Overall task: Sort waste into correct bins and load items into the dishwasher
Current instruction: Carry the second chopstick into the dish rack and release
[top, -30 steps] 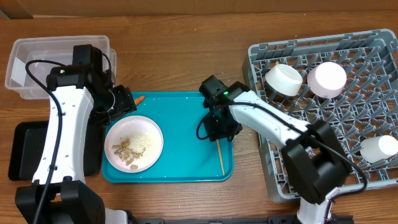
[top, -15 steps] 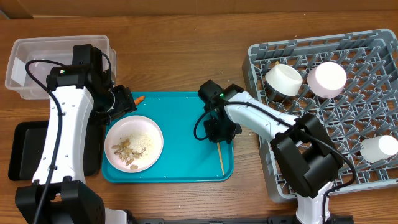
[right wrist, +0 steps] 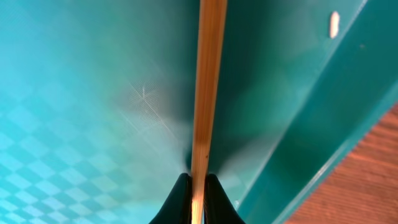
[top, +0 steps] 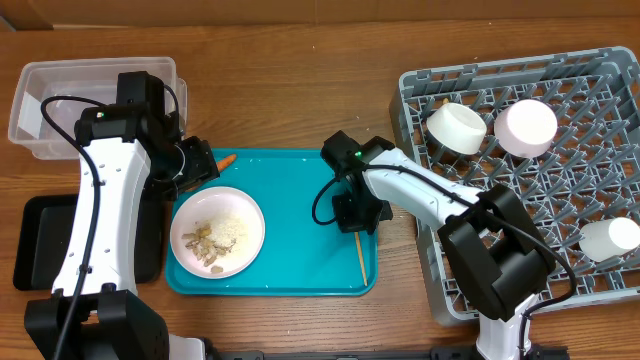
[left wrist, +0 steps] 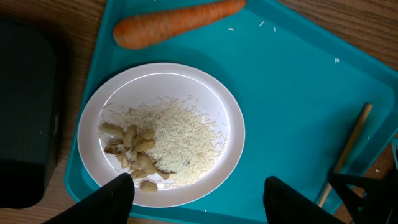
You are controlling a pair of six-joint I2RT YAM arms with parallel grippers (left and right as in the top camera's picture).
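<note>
A white plate (top: pixel 217 232) with rice and beige scraps lies at the left of the teal tray (top: pixel 290 200); it also shows in the left wrist view (left wrist: pixel 161 134). An orange carrot (left wrist: pixel 174 22) lies at the tray's far left corner (top: pixel 226 160). My left gripper (left wrist: pixel 196 193) is open, above the plate. My right gripper (right wrist: pixel 198 193) is shut on a wooden chopstick (right wrist: pixel 208 81) low over the tray's right side; the chopstick shows overhead (top: pixel 359 255). Two white bowls (top: pixel 457 127) (top: pixel 526 127) sit in the grey dish rack (top: pixel 520 200).
A clear plastic tub (top: pixel 60 105) stands at the far left, a black tray (top: pixel 40 235) in front of it. Another white item (top: pixel 610 238) lies at the rack's right edge. The teal tray's raised right rim (right wrist: pixel 311 143) is beside the chopstick.
My right gripper has shifted slightly on the tray and the chopstick has turned a little. The left arm has not moved.
</note>
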